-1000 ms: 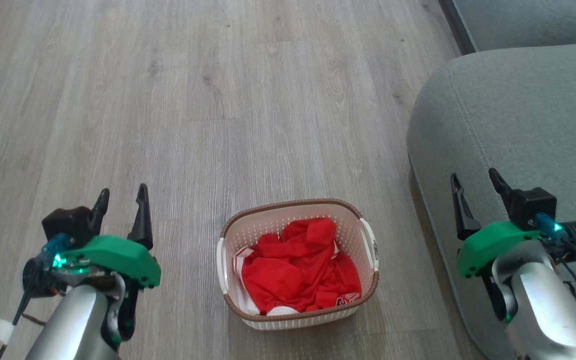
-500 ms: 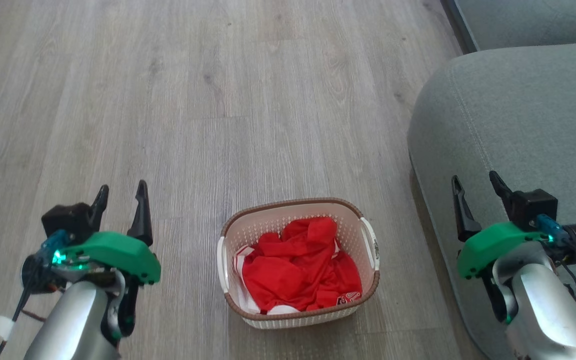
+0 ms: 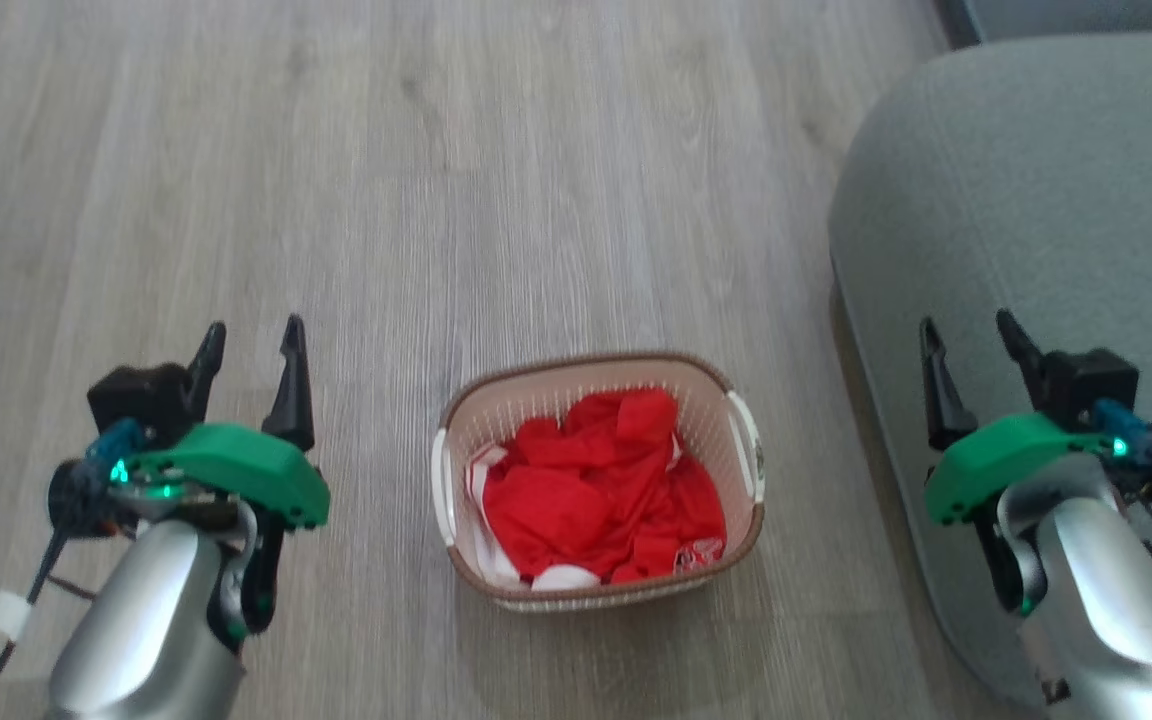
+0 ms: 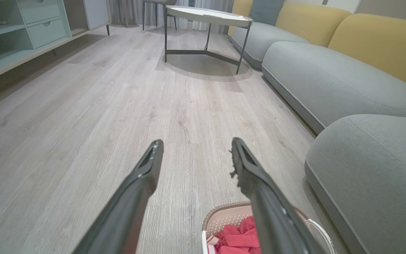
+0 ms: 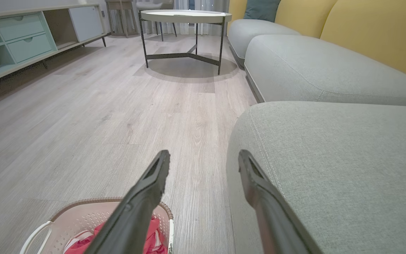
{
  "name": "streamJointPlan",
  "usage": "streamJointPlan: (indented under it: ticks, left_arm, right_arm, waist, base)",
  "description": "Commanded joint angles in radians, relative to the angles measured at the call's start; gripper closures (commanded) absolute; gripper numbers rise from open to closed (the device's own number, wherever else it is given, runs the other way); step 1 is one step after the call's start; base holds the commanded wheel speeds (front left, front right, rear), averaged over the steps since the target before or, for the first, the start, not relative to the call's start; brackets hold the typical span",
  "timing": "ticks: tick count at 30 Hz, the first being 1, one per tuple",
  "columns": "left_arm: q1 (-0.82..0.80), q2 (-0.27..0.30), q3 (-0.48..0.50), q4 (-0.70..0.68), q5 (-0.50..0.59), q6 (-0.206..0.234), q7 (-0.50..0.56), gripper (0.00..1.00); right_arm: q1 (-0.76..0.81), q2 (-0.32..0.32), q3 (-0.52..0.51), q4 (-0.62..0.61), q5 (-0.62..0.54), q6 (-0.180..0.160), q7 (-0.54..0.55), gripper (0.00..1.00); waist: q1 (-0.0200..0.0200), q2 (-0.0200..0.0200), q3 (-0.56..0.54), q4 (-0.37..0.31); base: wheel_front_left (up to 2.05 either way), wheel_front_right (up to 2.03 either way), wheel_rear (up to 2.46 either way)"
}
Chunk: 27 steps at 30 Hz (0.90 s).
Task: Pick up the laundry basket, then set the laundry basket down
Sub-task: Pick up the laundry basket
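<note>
Left gripper (image 3: 254,326) and right gripper (image 3: 965,320) wide open, empty, flanking laundry basket (image 3: 526,415) on floor (image 3: 436,200), well apart from it. Judged barely begun: reaching in, grasping, lifting, setting down all left.

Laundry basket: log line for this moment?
laundry basket: on floor, untouched | left end effector: open | right end effector: open

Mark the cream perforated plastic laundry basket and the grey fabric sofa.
cream perforated plastic laundry basket (image 3: 521,405): head view, far inner wall.
grey fabric sofa (image 3: 1036,200): head view, cushion top.
</note>
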Motion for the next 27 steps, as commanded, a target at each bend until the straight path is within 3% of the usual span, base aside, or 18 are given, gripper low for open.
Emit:
streamJointPlan:
  ticks: [1, 27]
  left_arm:
    - [-0.069, 0.026, 0.032, -0.017, 0.007, -0.003, -0.009, 0.0]
    - [-0.371, -0.039, 0.019, 0.236, 0.028, -0.114, -0.052, 0.0]
  right_arm:
    - [-0.044, -0.009, 0.013, -0.027, -0.005, -0.001, -0.012, 0.0]
    - [-0.253, 0.05, -0.044, 0.038, -0.07, -0.001, -0.013, 0.0]
  waist:
    - [0.0, 0.0, 0.04, 0.004]
    - [0.0, 0.0, 0.465, 0.0]
  base:
    - [0.0, 0.0, 0.0]
    - [0.0, 0.0, 0.0]
